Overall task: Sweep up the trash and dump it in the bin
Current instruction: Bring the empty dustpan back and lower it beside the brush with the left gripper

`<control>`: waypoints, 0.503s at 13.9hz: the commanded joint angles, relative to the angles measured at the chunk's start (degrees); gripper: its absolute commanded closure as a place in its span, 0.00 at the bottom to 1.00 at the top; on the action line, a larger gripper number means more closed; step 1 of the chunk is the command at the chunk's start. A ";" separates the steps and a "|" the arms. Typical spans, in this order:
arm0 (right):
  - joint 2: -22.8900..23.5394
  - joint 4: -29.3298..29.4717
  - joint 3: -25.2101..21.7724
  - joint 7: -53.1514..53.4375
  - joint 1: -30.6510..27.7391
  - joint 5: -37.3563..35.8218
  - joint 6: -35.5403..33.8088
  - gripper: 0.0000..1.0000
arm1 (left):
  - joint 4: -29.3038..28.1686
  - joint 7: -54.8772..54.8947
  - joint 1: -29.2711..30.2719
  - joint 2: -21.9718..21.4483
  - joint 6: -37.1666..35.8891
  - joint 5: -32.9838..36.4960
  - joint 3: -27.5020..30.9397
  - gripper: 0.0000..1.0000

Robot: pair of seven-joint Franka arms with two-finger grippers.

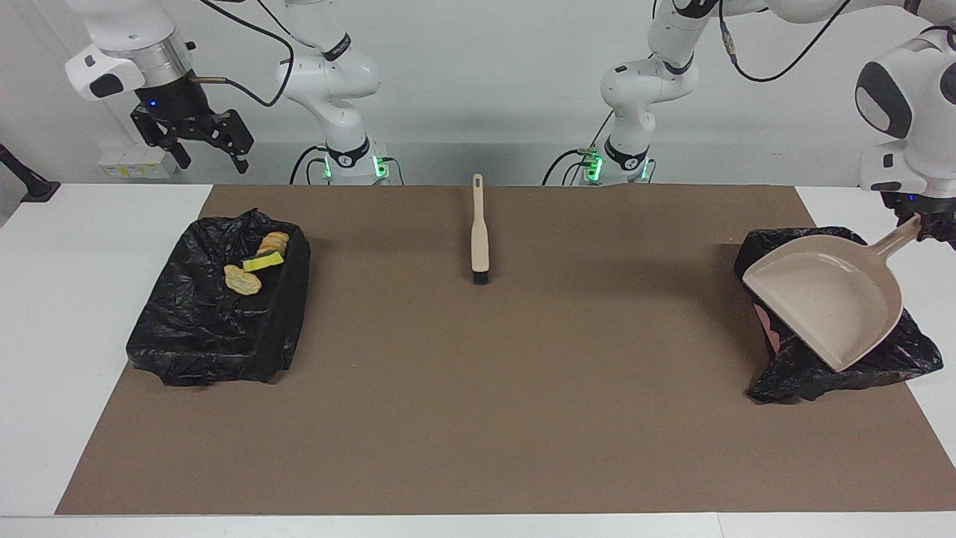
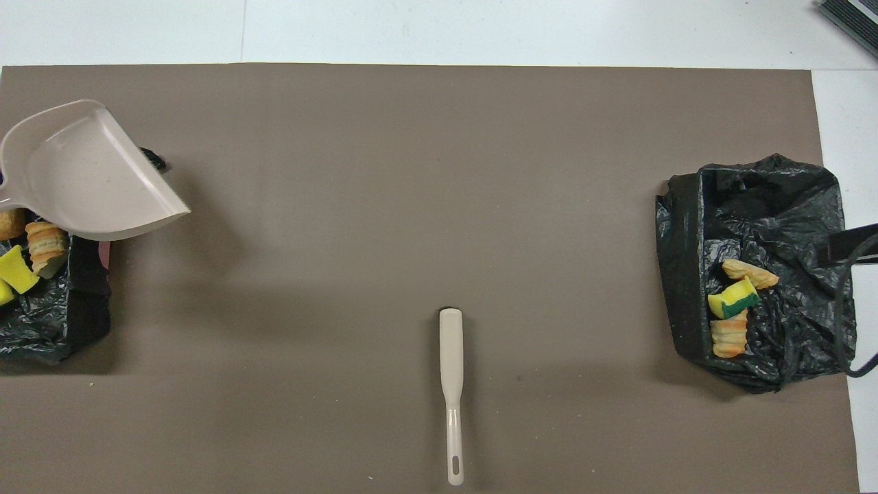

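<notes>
Right now my left gripper (image 1: 930, 224) is mostly cut off at the edge of the facing view, pinched on the handle of the beige plastic dustpan (image 1: 829, 302); it does not show in the overhead view. The pan hangs roughly level, open side up, over the crumpled black bag-lined bin (image 1: 907, 351) at the left arm's end of the counter (image 1: 45, 314), and in the facing view it hides that bin's contents. From overhead I can see part of them beside the pan: a striped orange-brown bread-like nugget (image 2: 46, 247) and a yellow-green sponge piece (image 2: 17, 269), the rest cut off at the frame edge.

My right gripper (image 1: 203, 142) waits in the air with fingers spread, near the second black bag-lined bin (image 1: 216, 329) at the right arm's end, which holds two orange nuggets (image 1: 243, 281) and a yellow-green sponge (image 1: 263, 261).

A beige long-handled brush (image 1: 479, 232) lies flat on the brown mat (image 1: 478, 411), midway between the bins, close to the robots.
</notes>
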 commanded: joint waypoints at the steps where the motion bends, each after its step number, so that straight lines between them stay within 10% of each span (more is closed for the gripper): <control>1: -1.73 -1.92 0.64 -1.11 -0.60 -1.37 -0.13 0.00 | -5.93 -13.12 -6.38 -4.68 -0.16 -5.01 0.90 1.00; 7: -1.82 -1.92 0.82 -0.85 -0.60 -1.28 -0.31 0.00 | -8.49 -47.83 -20.79 -6.27 6.67 -15.83 0.81 1.00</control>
